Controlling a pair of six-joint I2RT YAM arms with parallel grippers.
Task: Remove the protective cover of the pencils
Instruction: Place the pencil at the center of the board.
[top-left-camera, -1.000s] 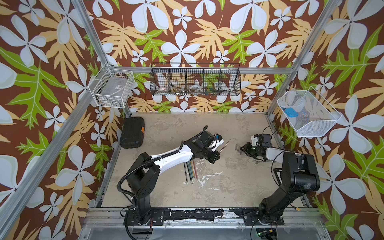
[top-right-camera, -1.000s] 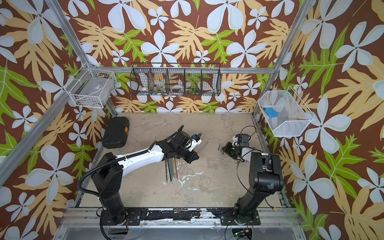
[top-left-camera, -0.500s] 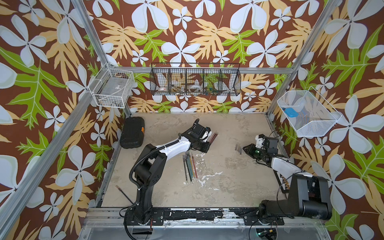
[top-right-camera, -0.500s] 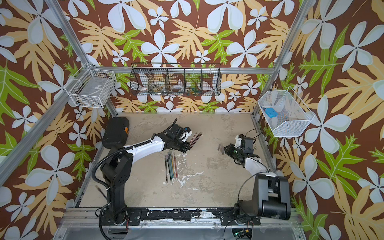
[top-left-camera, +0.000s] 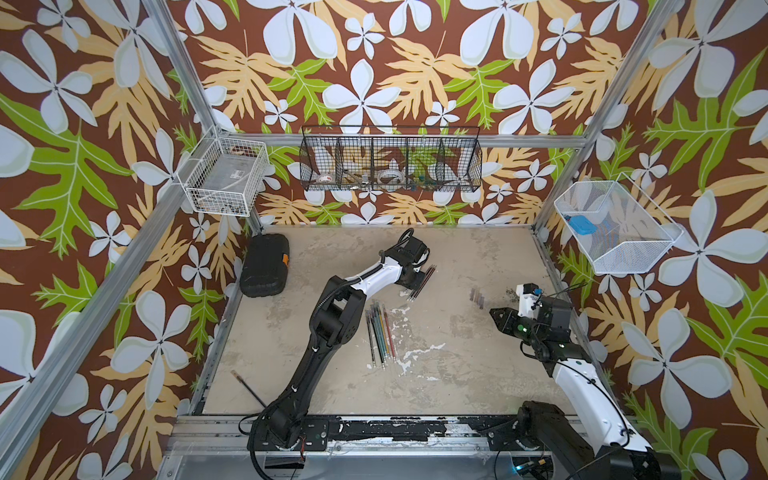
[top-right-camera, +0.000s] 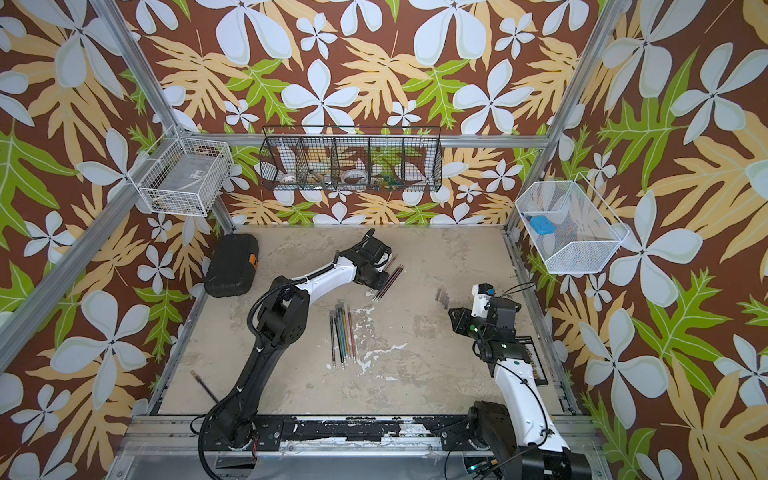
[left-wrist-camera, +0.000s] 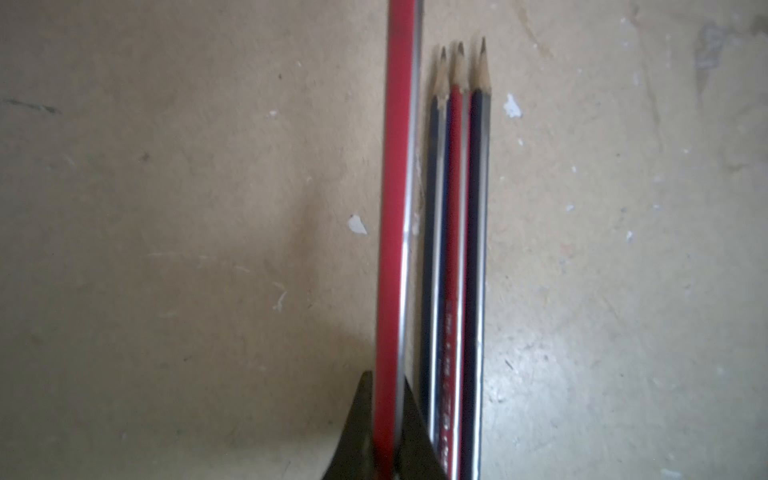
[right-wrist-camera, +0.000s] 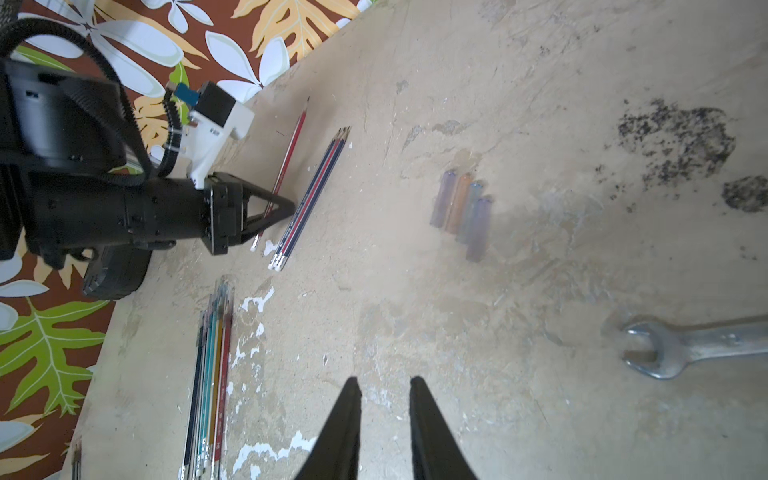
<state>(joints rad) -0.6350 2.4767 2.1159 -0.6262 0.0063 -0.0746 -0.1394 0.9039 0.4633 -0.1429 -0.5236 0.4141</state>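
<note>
Pencils (left-wrist-camera: 455, 249): slender, glossy, wood-tipped.

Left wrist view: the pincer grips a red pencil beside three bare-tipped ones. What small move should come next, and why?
Probably lower the left pincer and open it, laying the red pencil beside the three uncapped pencils: its tip looks bare already, and four loose caps lie nearby.
</note>
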